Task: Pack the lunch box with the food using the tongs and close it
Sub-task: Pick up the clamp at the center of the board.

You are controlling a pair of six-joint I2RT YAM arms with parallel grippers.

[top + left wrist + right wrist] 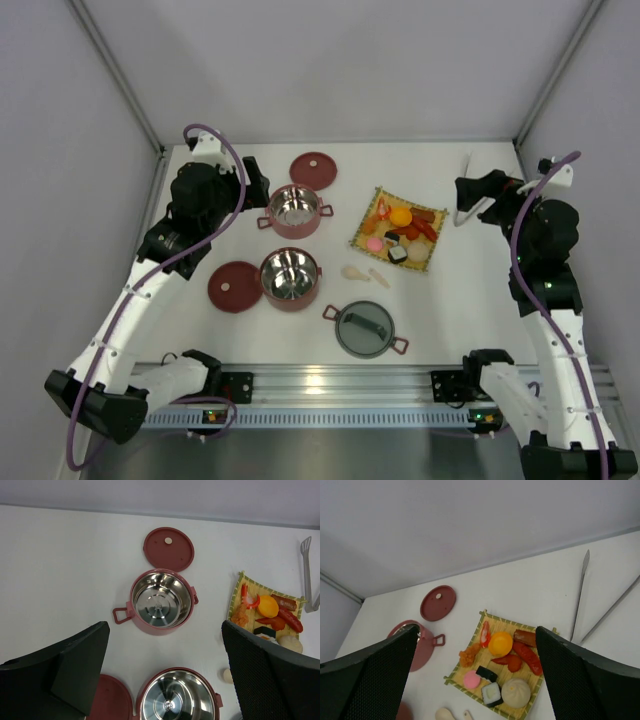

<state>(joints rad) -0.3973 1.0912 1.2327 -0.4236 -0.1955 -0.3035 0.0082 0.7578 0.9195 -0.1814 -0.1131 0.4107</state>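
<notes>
My left end effector (257, 197) stands wide with nothing in it, up over the counter (450, 290) just left of the far bowl (294, 210) of the lunch box. In my left wrist view that bowl sits between my two fingers, and the near bowl (290, 277) shows at the bottom edge. Both bowls are open, with bare steel inside. A flat red lid (313, 170) lies beyond the far bowl, another (234, 287) touches the near bowl's left side, and the grey domed lid (365, 330) rests nearest my bases.

My right end effector (462, 200) is also spread wide and holds nothing. The tongs (579, 596) lie flat on the counter well below it. Their two thin arms fan out toward the back wall and meet, in my right wrist view, at the edge of my right-hand finger. I do not touch them. The food (400, 217) is heaped on the yellow mat (372, 202), between the tongs and the bowls.
</notes>
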